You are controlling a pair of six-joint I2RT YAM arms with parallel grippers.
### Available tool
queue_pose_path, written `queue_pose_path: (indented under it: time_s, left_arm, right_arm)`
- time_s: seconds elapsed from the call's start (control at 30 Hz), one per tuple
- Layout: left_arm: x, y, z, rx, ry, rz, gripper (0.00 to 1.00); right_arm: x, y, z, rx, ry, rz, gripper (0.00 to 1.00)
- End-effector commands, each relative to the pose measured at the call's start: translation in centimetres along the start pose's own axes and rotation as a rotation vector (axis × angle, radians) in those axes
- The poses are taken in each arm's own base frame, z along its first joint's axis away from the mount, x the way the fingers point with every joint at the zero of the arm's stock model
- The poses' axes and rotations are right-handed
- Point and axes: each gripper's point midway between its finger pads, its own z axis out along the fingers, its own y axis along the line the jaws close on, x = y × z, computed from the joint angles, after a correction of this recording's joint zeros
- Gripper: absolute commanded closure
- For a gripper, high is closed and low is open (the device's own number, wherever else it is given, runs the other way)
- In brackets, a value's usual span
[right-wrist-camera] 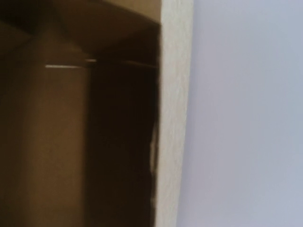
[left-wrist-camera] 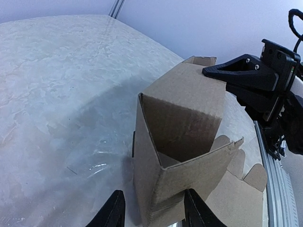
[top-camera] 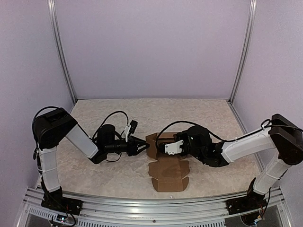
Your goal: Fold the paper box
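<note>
The paper box (top-camera: 152,142) stands mid-table as a part-folded brown carton, open on top, with its lid panel and tabs (top-camera: 169,176) lying flat toward the near edge. My left gripper (top-camera: 142,148) is low at the box's left corner. In the left wrist view its jaws (left-wrist-camera: 154,213) are open astride that corner of the box (left-wrist-camera: 184,99): the right finger (left-wrist-camera: 196,210) is against the wall and the left finger (left-wrist-camera: 113,210) is apart from it. My right gripper (left-wrist-camera: 215,71) is shut, its tip at the far wall's top edge. The right wrist view shows the box's dark inside (right-wrist-camera: 47,142) on the left and a pale purple wall on the right.
A metal rail (top-camera: 142,201) runs along the near table edge, just beyond the flat lid panel (left-wrist-camera: 236,198). Purple walls with upright metal posts (top-camera: 64,52) close in the table on three sides. Cables loop over both arms.
</note>
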Motion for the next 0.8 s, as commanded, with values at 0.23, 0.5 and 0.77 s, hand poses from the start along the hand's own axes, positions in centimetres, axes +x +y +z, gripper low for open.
queue_pose_path:
  time_s: [0.23,0.5,0.77]
  left_arm:
    - [0.9,-2.6,1.9,0.085,0.058,0.099,0.60]
    - [0.5,-3.5,2.9,0.079,0.039,0.119,0.58]
    - [0.5,-1.9,4.6,-0.029,0.027,0.108,0.63]
  right_arm:
    - [-0.8,-0.7,-0.9,0.031,-0.034,0.010,1.00]
    - [-0.9,-0.5,-0.8,0.013,-0.033,0.025,1.00]
    - [-1.0,-0.4,-0.7,-0.012,-0.033,0.078,1.00]
